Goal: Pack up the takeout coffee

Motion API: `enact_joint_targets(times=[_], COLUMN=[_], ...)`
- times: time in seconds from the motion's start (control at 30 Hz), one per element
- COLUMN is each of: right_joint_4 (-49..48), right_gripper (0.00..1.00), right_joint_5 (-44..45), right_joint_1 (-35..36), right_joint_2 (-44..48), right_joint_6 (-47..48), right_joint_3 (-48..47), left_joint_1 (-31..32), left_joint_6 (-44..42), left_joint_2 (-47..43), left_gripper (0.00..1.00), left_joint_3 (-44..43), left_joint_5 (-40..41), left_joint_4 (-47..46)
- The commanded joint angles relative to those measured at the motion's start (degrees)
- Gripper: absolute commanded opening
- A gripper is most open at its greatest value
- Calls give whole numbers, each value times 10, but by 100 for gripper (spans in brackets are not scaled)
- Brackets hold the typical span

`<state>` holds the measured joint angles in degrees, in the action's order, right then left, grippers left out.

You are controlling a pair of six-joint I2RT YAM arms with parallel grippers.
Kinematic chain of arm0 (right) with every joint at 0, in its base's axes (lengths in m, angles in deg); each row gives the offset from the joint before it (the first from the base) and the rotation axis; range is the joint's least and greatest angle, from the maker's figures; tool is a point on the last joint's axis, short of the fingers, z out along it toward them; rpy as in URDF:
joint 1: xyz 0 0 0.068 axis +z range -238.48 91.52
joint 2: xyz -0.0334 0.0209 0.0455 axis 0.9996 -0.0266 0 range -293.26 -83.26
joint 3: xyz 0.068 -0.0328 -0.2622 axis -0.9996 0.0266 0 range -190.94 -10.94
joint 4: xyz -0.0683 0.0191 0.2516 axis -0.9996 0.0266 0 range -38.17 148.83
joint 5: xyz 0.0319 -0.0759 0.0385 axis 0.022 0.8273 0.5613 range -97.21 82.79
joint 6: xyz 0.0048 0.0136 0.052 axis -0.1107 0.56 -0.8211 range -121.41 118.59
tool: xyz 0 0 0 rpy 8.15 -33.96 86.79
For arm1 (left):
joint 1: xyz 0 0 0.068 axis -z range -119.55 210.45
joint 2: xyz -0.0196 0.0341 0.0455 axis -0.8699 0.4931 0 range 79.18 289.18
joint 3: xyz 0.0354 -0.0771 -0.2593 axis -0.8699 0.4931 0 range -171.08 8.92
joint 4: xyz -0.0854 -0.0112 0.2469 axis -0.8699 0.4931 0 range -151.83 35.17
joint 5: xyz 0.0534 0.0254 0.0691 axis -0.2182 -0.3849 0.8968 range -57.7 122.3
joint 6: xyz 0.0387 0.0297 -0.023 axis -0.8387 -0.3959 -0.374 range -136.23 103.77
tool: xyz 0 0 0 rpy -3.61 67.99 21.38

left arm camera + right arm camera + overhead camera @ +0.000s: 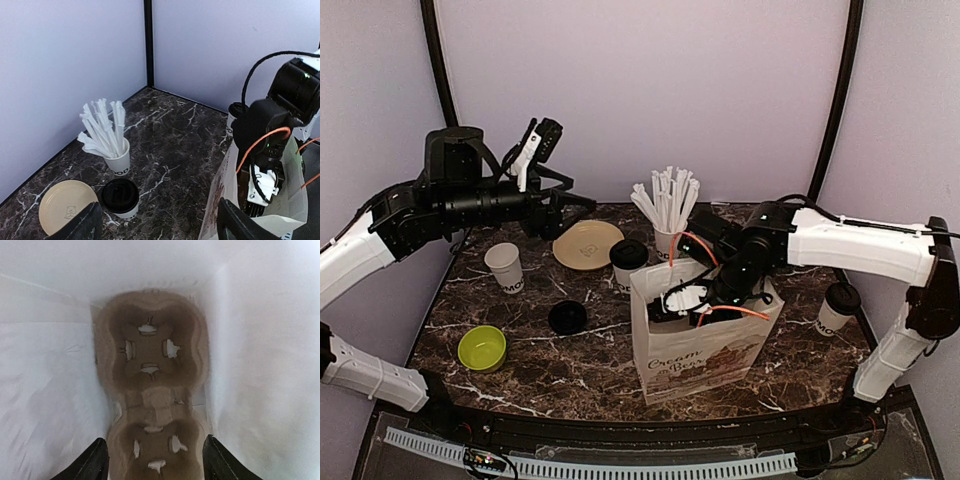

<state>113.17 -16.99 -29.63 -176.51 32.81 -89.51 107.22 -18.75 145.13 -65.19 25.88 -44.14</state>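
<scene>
One lidded coffee cup [628, 260] near the upright paper bag [695, 350]

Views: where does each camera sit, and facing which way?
Top: above, behind the bases, looking down on the table; left arm and right arm show.
Left wrist: on the raised left arm, looking down toward the far corner; left fingers at bottom edge.
Right wrist: inside the bag, looking straight down at the cup carrier; right fingers at bottom edge.
Shared: top and left wrist both show bag, straw cup, lidded cup.
</scene>
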Motion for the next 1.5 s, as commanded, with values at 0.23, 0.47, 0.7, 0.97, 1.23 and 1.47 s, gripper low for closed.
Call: enact_joint_targets(times=[0.23, 0.47, 0.7, 0.97, 1.23, 1.47], right_joint_4=[69, 87, 115, 114, 124, 84], right_gripper=[67, 67, 66, 66, 66, 66], right_joint_5=[-34, -45, -134, -191, -210, -258], right_joint_1=[-24, -49, -92, -168, -391, -600], right_joint_2=[84, 94, 131, 210, 235, 192], right_joint_6=[25, 45, 67, 75, 127, 134], right_joint_3=[-120, -146, -219, -219, -217, -200], left_joint_1=[17, 68, 90, 90, 116, 123], left_joint_6=[-12, -39, -11, 8, 8, 9], left_joint_2=[60, 138, 243, 339, 419, 449], left_gripper=[81, 81, 77, 11, 0, 0], left_joint_3=[-2, -56, -143, -277, -407, -428], left_joint_5=[-176, -190, -165, -138, -224, -284], left_joint_4=[-14, -43, -69, -46, -64, -55])
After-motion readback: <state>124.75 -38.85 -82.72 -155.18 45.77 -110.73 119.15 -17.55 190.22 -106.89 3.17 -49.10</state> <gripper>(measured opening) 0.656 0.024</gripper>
